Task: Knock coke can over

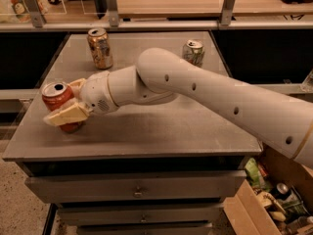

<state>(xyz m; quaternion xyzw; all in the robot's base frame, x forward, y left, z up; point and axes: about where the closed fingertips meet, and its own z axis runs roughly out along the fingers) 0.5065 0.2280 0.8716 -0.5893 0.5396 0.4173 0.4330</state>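
The coke can (pixel 55 100), red with a silver top, stands upright near the left front corner of the grey table (pixel 161 131). My gripper (pixel 61 103) has reached it from the right and is closing on it. One cream finger (pixel 66 115) lies across the front of the can's lower body. The other finger (pixel 77 85) shows behind the can. The can sits between the two fingers. The big white arm crosses the table from the lower right.
An orange-gold patterned can (pixel 100 48) stands at the back left and a white-and-green can (pixel 194 52) at the back right. A cardboard box of rubbish (pixel 274 199) sits on the floor at the right. Drawers are under the table and a railed shelf behind it.
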